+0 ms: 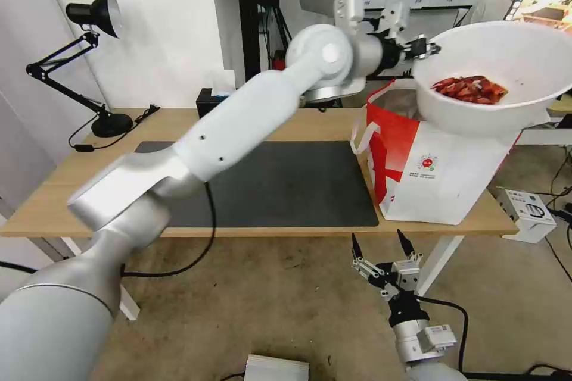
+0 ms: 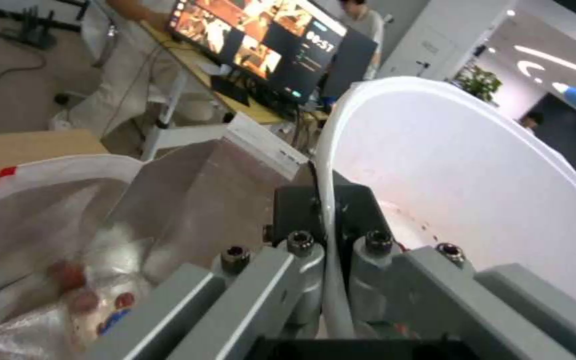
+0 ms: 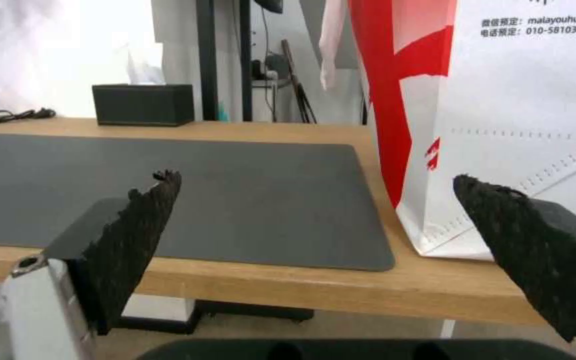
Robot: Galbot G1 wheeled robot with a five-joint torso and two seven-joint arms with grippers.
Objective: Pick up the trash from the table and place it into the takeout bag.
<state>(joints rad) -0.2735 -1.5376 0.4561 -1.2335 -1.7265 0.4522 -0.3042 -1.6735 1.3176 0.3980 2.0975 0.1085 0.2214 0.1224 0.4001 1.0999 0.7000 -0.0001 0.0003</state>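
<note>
- Right pincer: parked below the near edge of the long light-wood worktop, fingers spread, empty.
- Large boxy white takeout bag with red side panels: upright on the worktop's right end, mouth up.
- Left pincer: clamped on the rim of the white round bowl of red shells, held over the bag mouth, apparently for dumping; bowl tilted, opening toward the robot.

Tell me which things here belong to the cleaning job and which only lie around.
Job:
- bowl of red shells, held at its rim by the left pincer
- takeout bag
- table

Lying about:
- desk lamp
- black tissue box
- dark mat
- right pincer, open, idle below the table edge
</note>
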